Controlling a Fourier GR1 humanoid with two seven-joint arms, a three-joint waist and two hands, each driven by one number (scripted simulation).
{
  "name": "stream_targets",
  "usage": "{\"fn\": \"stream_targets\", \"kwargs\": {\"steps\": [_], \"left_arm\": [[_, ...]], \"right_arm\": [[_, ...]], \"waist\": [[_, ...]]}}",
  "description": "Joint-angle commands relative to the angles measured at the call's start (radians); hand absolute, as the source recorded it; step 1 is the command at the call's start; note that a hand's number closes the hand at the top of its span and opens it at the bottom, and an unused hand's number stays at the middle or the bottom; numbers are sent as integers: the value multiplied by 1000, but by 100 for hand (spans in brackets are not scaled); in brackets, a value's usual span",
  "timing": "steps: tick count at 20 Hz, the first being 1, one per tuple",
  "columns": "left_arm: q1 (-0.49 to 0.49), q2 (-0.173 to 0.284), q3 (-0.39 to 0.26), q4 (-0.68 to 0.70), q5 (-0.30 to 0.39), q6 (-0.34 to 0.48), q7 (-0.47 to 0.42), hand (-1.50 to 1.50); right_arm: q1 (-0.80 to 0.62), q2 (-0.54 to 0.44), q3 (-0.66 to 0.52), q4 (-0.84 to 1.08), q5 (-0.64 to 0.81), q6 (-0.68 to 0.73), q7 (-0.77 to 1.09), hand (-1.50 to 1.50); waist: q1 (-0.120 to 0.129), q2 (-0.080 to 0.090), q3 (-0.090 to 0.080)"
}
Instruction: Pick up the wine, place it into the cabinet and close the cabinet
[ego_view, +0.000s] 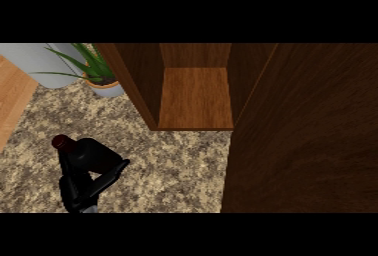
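Wine (62, 142) sits low on the left side of the counter (170, 160), and honestly you can see its dark red cap end and most of its dark body. It's in plain view between the fingers of your left hand (87, 172), which is open round it, fingers spread on either side of the body and the thumb reaching out to the right. So that's not a grasp yet. I can't tell whether the bottle is lifted off the granite or resting on it. Your right hand isn't showing anywhere, so nothing to say about that one.

For this step I'd guess the job is to close the grip, then the carry: up and over to the cabinet (193, 95), which stands well apart, further back and to the right. Its inside shelf is bare wood with nothing on it, so you've got room. Lift before you travel, because the shelf's front lip looks like the thing you'd clip if you slide across low. Aim for the middle of the opening and go in deep enough that the door can shut behind it.

Watch the door (303, 130) too. That big dark panel on the right swings out toward you and fills the right side, so come in from the left of it, not across its edge.

Back left there's a plant (94, 67) in a pot beside the cabinet's side wall. Keep clear of the leaves.
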Motion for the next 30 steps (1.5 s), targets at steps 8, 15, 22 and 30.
{"fn": "stream_targets", "kwargs": {"steps": [8, 15, 22, 30], "left_arm": [[-155, 5, 48, 128, 66, -98, -23, 150], [-160, 19, 18, 257, 8, -168, -132, 150], [-97, 269, -141, 193, -34, -597, 12, 150], [-111, 303, -100, 158, -131, -560, -150, 150]], "right_arm": [[10, -6, 1, -121, -60, -7, 75, -150], [34, 0, -22, -119, -74, 0, 59, -150], [14, 18, 15, -51, -35, 6, 8, -150], [-11, 1, -80, -19, -108, 26, 2, -150]], "waist": [[-2, 0, 0], [-2, 1, 0], [-3, -4, 0], [4, 0, 1]]}}
